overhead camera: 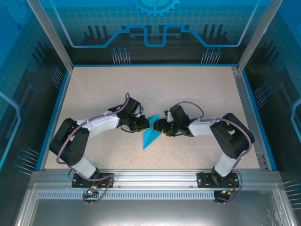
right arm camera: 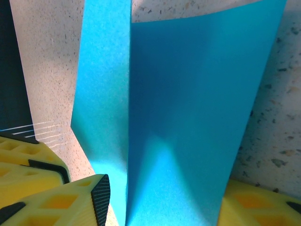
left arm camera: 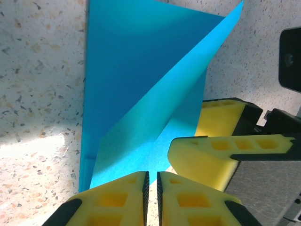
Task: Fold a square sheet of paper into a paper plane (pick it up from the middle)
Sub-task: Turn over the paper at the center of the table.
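Cyan-blue and thin, the paper plane (overhead camera: 151,133) lies half-made at the middle of the surface (overhead camera: 197,89), right between the two claws. My worry is the loose flap: in both wrist views one panel stands up off the speckled surface instead of lying flat, so a careless push could crease it off the centre line or crumple the light paper. The left claw (left arm camera: 151,175) has its yellow pads pressed together at the paper's edge, and I cannot tell whether a layer is caught between them. If one is, pulling away would drag the whole plane or tear it. The right claw (right arm camera: 160,190) is spread, its fingers standing either side of the raised panel. Closing there with nothing pinning the paper could slide it rather than sharpen the fold. With the claws so near each other, they could also bump. From above, the plane's sharp point aims toward the near edge and slightly left, the wide end away, and its long axis runs along that diagonal.
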`<state>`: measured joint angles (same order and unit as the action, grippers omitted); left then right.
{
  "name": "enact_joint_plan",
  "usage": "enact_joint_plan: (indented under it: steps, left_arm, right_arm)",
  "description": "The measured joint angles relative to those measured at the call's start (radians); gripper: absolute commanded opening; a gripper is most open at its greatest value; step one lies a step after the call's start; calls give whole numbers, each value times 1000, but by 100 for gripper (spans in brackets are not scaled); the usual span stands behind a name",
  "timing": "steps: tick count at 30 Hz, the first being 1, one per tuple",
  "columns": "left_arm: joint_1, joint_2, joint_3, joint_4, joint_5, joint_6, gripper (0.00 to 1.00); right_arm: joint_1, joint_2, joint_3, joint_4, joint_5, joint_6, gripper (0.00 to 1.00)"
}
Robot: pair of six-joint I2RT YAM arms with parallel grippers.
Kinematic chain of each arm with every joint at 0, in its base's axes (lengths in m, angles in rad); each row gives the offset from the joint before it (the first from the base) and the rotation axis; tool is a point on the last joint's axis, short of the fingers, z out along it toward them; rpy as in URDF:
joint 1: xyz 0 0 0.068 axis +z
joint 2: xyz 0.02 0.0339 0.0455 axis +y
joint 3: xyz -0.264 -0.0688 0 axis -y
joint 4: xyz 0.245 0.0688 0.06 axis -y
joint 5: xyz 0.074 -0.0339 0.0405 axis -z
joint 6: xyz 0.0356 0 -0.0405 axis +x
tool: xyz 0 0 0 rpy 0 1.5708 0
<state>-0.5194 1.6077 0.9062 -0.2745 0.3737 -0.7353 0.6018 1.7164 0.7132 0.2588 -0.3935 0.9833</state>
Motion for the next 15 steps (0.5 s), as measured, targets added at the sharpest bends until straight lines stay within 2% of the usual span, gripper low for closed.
enact_joint_plan:
  steps: [15]
  left_arm:
    - [0,0,-40,40,1,-25,10]
  right_arm:
    - [0,5,9,5,-6,0,55]
